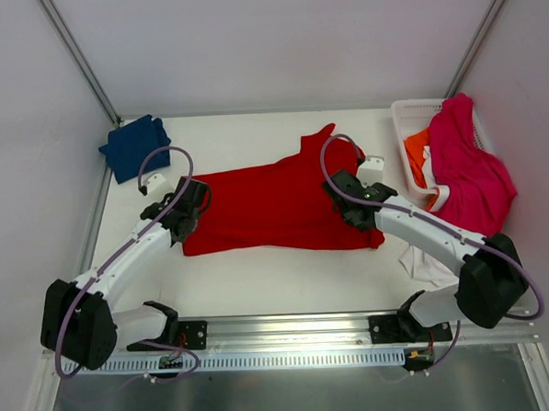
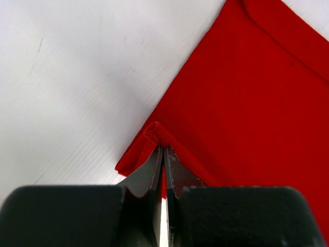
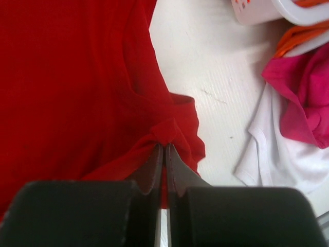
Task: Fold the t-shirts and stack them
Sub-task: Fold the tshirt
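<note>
Basket (image 1: 401, 116) far right holds pink shirt (image 1: 471, 172) and orange shirt (image 1: 417, 152); white shirt (image 1: 423, 264) lies nearer, navy shirt (image 1: 135, 148) far left. Between them, left gripper (image 2: 163, 154) and right gripper (image 3: 164, 152) clamp red shirt (image 1: 274, 205) at opposite edges.

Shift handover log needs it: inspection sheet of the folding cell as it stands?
Surface: white table, faint scuffs.
Job's things: red t-shirt spread mid-table; navy t-shirt folded at the far left corner; magenta t-shirt draped over the basket; orange t-shirt inside it; white t-shirt crumpled by the right arm.
Clutter: white basket far right; nothing else seen.
Grippers: left claw shut on the red t-shirt's left edge; right claw shut on its right edge.
Cables: purple cable looped over the left wrist, another over the right.
Surroundings: white walls, metal frame posts, slotted rail at the near edge.
</note>
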